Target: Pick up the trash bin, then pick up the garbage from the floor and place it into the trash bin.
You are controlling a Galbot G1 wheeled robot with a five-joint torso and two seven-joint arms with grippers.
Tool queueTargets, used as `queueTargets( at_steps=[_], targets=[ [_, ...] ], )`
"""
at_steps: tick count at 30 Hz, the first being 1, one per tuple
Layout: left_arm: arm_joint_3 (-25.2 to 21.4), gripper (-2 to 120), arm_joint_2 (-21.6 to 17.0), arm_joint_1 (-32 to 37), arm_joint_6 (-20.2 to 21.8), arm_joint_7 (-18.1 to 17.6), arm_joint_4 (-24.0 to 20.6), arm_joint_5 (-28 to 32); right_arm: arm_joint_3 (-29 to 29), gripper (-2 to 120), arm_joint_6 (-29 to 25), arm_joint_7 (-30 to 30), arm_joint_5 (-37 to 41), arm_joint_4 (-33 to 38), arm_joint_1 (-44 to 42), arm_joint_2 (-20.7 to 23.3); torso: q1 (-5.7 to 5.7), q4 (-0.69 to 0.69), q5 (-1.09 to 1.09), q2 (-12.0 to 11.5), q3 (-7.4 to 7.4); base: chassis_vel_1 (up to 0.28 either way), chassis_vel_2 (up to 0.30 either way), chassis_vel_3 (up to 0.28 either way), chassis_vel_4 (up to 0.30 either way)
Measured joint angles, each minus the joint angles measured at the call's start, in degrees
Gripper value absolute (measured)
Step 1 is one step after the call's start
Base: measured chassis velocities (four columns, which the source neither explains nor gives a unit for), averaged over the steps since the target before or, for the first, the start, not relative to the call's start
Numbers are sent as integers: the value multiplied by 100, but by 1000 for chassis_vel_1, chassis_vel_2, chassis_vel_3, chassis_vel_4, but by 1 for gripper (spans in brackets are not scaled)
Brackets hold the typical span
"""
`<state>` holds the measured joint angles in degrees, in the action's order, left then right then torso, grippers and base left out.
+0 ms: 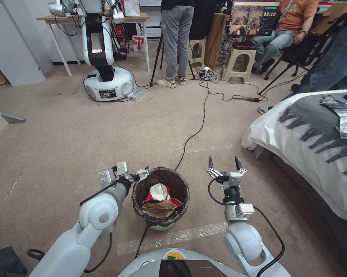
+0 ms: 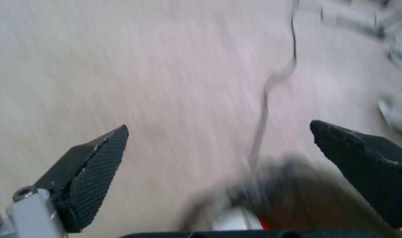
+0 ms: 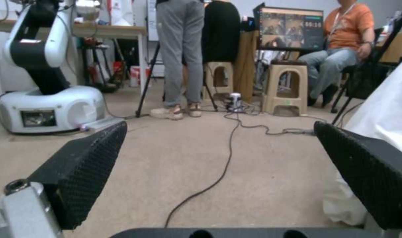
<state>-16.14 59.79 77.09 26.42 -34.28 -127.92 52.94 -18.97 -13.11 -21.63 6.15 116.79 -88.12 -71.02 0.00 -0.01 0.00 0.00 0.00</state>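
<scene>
while the trash bin (image 1: 160, 200) is standing on the carpet (image 1: 65, 134) right in front of the robot, the left pincer (image 2: 218, 145) is hovering at its rim with both fingers spread wide, gripping nothing. the bin is sitting just to the right of that pincer, its dark liner folded over the edge. inside it the garbage (image 1: 159, 197) is lying: a brown paper bag and red-and-white packets. the right pincer (image 1: 224, 164) is waiting on the bin's other side, apart from it, fingers spread and pinching nothing. a black cable (image 1: 196, 127) is running across the carpet between the two pincers.
</scene>
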Motion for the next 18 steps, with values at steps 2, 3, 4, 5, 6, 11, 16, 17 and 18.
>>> queueTargets(
  at_steps=[2,3,4,5,6,11,16,17,18],
  targets=[
    [-83,100,40,129,-312,226,-5,-566,-58,100,-7,0,9,4,1,-11,0,0,-1,0,0,0,0,0,0],
    [-148,100,87,220,-505,344,-5,-988,-110,100,-20,0,10,4,6,-30,0,0,0,0,0,0,0,0,0],
    [-260,100,172,335,-751,489,2,-1601,-172,100,-40,-1,7,0,18,-56,0,0,0,0,0,0,0,0,0],
    [-260,100,172,335,-751,489,2,-1601,-172,100,-40,-1,7,0,18,-56,0,0,0,0,0,0,0,0,0],
    [-260,100,172,335,-751,489,2,-1601,-172,100,-40,-1,7,0,18,-56,0,0,0,0,0,0,0,0,0],
    [-730,100,805,887,-1663,840,262,-3808,-350,100,-107,-15,-107,-91,28,-251,0,0,0,0,0,0,0,0,0],
    [-922,100,1347,1244,-2377,880,776,-4720,-420,100,-233,-7,-333,-225,-19,-407,0,1,-1,0,0,0,0,0,0],
    [-968,100,1514,1307,-2638,884,964,-4895,-429,100,-311,20,-424,-307,-30,-441,0,0,0,0,0,0,0,0,0],
    [-968,100,1514,1307,-2638,884,964,-4895,-429,100,-311,20,-424,-307,-30,-441,0,0,0,0,0,0,0,0,0]
  ],
)
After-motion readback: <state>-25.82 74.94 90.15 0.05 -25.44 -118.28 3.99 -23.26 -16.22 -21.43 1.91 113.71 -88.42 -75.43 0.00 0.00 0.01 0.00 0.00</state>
